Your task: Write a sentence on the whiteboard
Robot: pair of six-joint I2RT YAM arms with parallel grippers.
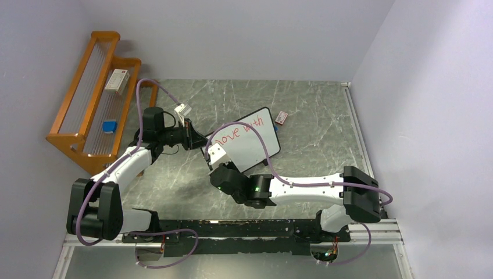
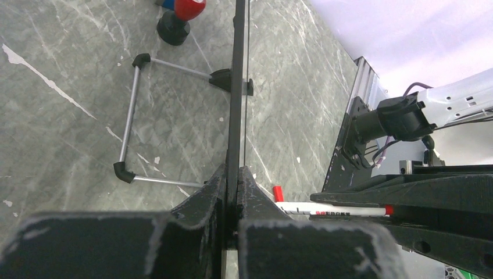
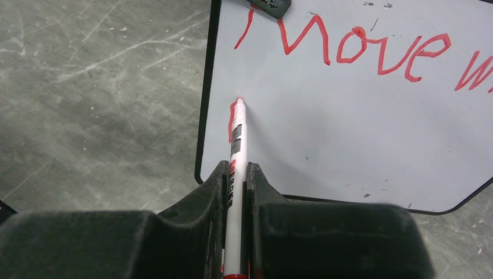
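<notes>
Left gripper [image 2: 237,174], jaws pinched shut on the whiteboard's [image 1: 247,151] side edge, steadies it near the table's [image 1: 314,128] middle. Right gripper [image 3: 235,174], clamped around a red marker [image 3: 237,139], holds the tip against the board's lower left. Red lettering [image 3: 360,49] reading "Move with" spans its top; one short red stroke [image 3: 230,116] starts the next line, so the sentence looks unfinished.

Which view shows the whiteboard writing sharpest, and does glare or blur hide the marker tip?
Right wrist: writing on the whiteboard crisp, marker tip sharp, no glare. Top external: even light, writing small. Left wrist: board seen edge-on, no writing visible.
</notes>
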